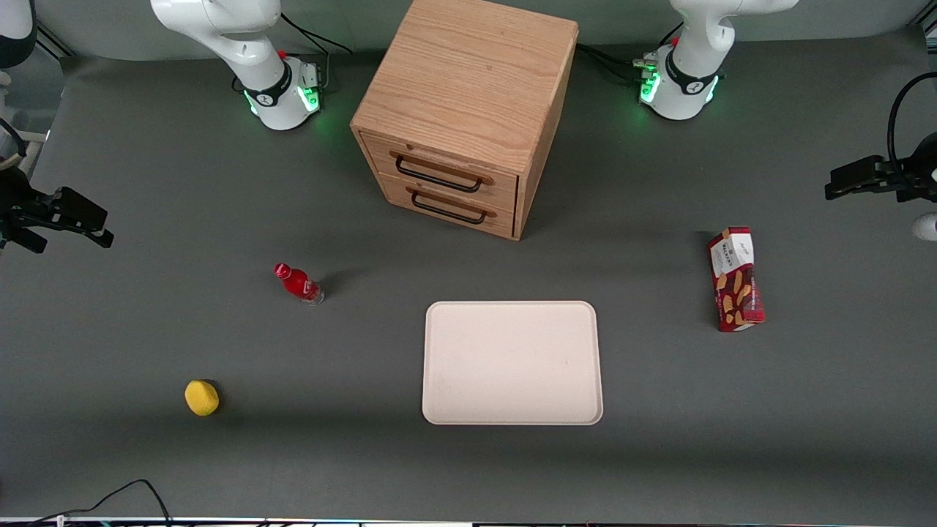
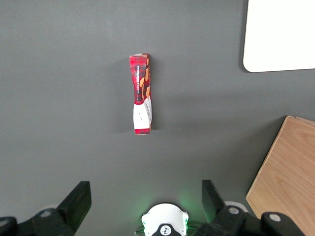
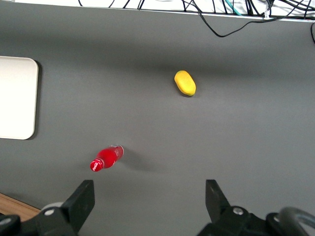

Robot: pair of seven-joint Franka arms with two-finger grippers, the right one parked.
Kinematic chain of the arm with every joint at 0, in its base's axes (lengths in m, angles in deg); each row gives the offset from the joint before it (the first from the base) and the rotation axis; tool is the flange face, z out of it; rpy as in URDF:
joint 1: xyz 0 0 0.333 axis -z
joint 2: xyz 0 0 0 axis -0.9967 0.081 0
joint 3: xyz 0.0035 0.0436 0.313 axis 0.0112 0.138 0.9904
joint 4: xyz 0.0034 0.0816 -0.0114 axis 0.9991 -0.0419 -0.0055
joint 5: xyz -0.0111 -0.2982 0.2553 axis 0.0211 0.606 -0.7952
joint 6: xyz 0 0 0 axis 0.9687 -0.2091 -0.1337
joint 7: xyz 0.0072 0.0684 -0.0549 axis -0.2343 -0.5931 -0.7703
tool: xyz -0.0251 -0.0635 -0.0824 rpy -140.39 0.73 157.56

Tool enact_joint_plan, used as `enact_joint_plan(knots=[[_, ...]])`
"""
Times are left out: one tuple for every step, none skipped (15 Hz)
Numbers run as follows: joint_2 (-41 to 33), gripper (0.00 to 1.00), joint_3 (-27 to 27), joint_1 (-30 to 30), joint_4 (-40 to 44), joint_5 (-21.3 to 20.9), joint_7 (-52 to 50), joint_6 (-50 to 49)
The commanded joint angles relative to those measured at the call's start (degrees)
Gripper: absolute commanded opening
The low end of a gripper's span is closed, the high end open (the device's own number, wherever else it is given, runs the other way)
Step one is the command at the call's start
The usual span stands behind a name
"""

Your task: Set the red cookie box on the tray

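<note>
The red cookie box (image 1: 736, 279) lies on the grey table toward the working arm's end, white end panel pointing away from the front camera. It also shows in the left wrist view (image 2: 141, 93). The cream-white tray (image 1: 512, 362) lies flat near the table's middle, nearer the front camera than the cabinet, with nothing on it; one corner shows in the left wrist view (image 2: 280, 34). The left arm's gripper (image 1: 834, 189) hangs above the table, a little farther from the front camera than the box and apart from it. Its jaws stand wide open and hold nothing (image 2: 144, 196).
A wooden two-drawer cabinet (image 1: 468, 110) stands farther from the front camera than the tray. A small red bottle (image 1: 298, 282) and a yellow round object (image 1: 201, 397) lie toward the parked arm's end. Cables run along the table's front edge.
</note>
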Motion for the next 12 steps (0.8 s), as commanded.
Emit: enact_joint_plan(knots=[[0.5,1.00,0.0,0.3,2.0,-0.9,0.0,-2.2],[0.5,1.00,0.1,0.3,2.0,-1.0,0.0,-2.2],[1.0,1.00,0.3,0.3,1.3,-1.3,0.0,-1.9],[1.0,1.00,0.6,-0.2,-0.9,-1.6,0.1,-0.7],[1.0,1.00,0.8,-0.6,-5.1,-2.0,1.0,3.2],[0.7,1.00,1.3,-0.6,-10.7,-3.4,2.1,8.9],[0.5,1.00,1.4,-0.6,-16.8,-4.5,2.4,15.2],[0.4,1.00,1.5,-0.7,-22.4,-4.5,3.1,21.3],[0.2,1.00,1.7,-0.7,-27.3,-4.5,5.4,26.3],[0.4,1.00,2.4,-0.7,-32.4,-4.5,6.4,32.0],[0.4,1.00,2.4,-0.7,-36.8,-4.5,6.5,37.4],[0.3,1.00,2.6,-0.7,-41.3,-4.5,6.5,43.4]])
